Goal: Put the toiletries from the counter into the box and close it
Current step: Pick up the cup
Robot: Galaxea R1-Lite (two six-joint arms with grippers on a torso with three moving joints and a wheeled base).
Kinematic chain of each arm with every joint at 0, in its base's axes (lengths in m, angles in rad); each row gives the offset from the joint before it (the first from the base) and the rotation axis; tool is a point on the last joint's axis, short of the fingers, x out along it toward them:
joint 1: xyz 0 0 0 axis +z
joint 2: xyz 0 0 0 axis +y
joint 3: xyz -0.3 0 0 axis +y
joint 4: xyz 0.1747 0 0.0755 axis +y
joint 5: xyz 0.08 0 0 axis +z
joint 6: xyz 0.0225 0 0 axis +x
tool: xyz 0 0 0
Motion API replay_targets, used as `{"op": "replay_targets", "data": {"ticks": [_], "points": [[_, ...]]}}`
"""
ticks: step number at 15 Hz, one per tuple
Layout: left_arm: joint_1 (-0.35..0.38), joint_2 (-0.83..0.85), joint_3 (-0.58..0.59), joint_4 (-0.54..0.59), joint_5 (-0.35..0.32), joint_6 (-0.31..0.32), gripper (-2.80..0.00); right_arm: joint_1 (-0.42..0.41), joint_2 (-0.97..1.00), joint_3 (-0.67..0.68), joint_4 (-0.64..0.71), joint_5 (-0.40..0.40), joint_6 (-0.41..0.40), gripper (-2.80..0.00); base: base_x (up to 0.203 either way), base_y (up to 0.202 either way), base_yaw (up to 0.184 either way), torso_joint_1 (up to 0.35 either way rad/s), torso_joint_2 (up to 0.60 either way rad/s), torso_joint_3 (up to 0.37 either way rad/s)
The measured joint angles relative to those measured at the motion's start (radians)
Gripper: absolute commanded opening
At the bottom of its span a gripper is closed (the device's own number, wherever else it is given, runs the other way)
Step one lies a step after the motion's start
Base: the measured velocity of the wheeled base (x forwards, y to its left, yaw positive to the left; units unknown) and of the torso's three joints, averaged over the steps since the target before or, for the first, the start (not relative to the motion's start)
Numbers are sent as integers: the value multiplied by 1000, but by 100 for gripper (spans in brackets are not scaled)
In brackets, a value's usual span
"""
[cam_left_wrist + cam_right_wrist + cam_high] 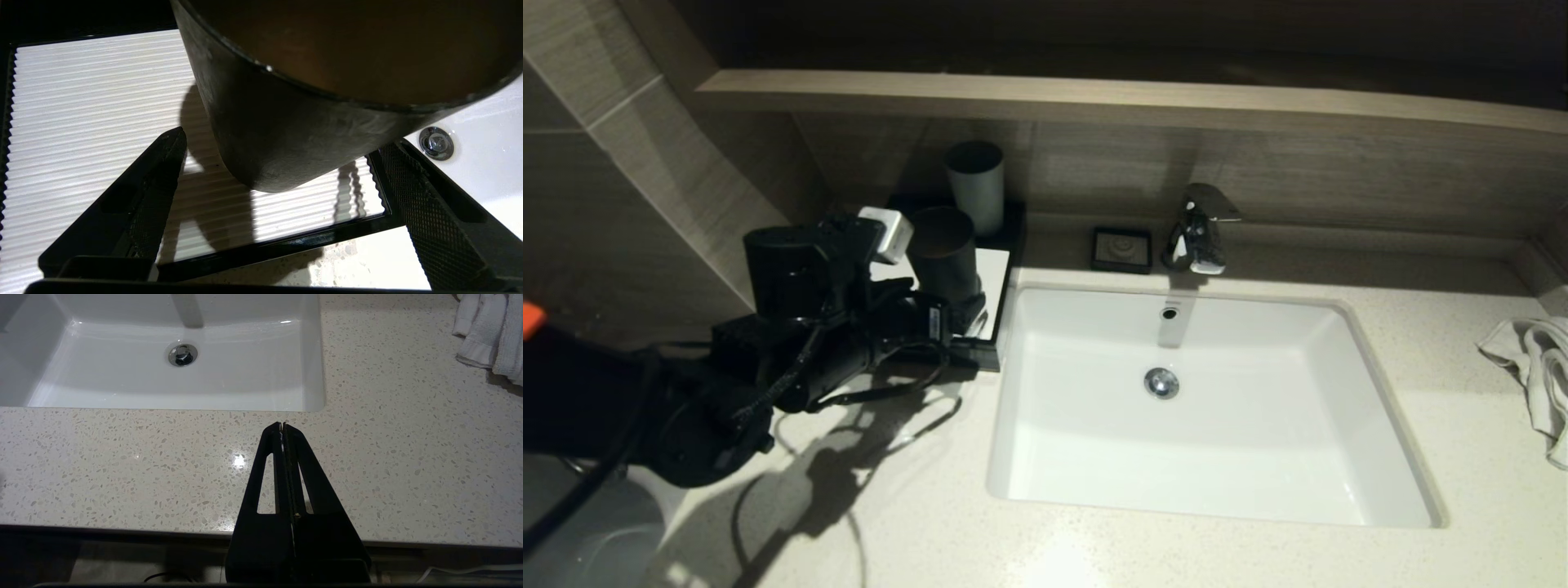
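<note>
Straddling the black cup (286, 134) on the box (81, 122), the left hand (282, 171) gapes wide, gripping nothing.

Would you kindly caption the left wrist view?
Open left gripper straddles black cup on the box, sink beyond.

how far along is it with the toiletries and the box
Done: no sachets show on the counter, and the box shows no drawer pulled out, though the arm hides part of it. In hand: left end effector hangs open over the box's white top, around a black cup. Right end effector is shut, idle. Nothing visibly left.
</note>
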Motion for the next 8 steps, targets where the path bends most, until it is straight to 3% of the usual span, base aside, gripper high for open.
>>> {"op": "replay_targets", "data": {"ticks": [4,8], "points": [[-1,12,-2,-2,-1,9,0,0,0,0,0,0,0,-280,0,0,0,0,0,0],[-1,37,0,-90,3,71,0,0,0,0,0,0,0,-280,0,0,0,0,0,0]]}}
